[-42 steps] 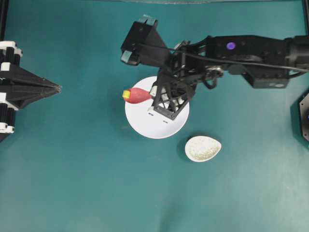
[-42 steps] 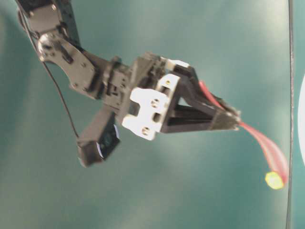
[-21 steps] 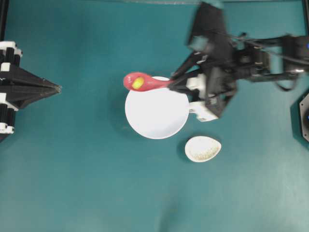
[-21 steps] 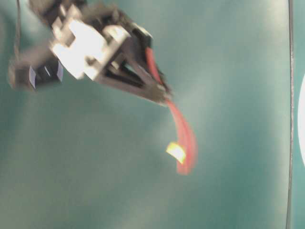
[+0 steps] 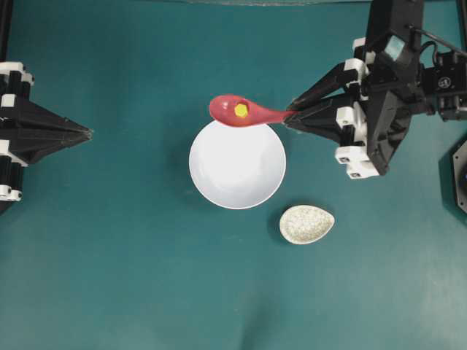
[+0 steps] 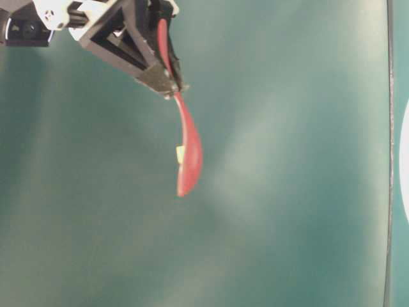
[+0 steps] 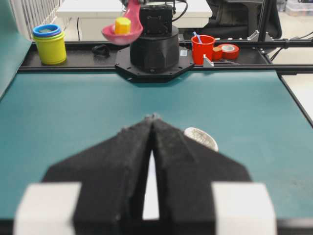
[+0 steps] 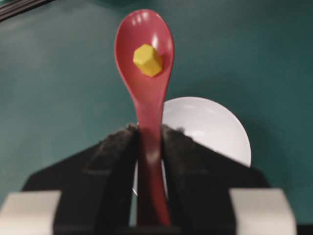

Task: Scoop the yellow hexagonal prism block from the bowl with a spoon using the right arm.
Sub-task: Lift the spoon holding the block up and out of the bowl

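**Room around the bowl**

Loads of bare teal mat is sitting open all round the bowl (image 5: 219, 182). Only the small speckled dish (image 5: 306, 224) is crowding it, just off its lower right, and the spoon (image 5: 244, 113) is hanging over its top rim.

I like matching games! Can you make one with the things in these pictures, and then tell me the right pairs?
Things:
1. block
2. spoon
3. bowl
4. left gripper

States:
A. shut, holding nothing
B. white, nothing in it
C. lying in the scoop
D. held by its handle in the right gripper

Pairs: 1-C, 2-D, 3-B, 4-A
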{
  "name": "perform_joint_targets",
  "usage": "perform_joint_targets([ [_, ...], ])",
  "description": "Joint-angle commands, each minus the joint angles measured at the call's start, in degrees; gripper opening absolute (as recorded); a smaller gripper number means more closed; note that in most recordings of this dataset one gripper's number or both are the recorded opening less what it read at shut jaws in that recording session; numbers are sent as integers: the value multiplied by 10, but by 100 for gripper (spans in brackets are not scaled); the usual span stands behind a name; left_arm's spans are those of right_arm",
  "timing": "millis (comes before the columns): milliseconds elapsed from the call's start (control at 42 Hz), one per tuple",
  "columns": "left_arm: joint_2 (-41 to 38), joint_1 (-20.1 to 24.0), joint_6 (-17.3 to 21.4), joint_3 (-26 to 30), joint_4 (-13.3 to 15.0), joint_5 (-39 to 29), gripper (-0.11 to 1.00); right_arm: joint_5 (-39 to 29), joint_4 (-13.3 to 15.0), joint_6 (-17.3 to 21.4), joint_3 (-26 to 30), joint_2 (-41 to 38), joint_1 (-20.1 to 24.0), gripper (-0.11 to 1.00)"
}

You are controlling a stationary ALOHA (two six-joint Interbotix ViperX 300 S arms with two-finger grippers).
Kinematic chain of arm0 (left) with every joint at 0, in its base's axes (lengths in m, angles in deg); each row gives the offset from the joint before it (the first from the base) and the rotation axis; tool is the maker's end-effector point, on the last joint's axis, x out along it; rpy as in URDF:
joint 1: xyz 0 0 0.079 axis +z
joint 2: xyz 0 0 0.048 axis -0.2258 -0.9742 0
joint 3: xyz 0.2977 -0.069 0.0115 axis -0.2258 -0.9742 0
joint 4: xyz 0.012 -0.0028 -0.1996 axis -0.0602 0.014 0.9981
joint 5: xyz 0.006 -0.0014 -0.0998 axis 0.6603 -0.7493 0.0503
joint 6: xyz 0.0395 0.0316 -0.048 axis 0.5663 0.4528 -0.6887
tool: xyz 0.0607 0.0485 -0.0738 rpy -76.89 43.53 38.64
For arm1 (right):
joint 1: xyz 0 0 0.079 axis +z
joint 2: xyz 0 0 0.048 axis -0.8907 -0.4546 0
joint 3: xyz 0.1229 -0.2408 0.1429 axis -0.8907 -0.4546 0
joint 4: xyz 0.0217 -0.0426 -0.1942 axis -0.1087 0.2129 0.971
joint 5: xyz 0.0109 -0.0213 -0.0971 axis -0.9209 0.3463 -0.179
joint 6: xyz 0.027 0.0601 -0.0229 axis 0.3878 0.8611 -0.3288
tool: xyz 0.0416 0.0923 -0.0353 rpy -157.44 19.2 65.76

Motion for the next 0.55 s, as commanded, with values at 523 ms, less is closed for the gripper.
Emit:
perform_joint_targets([
  [523, 7, 0, 4, 12, -3, -4, 0, 0, 5, -4, 11, 3, 1, 21],
])
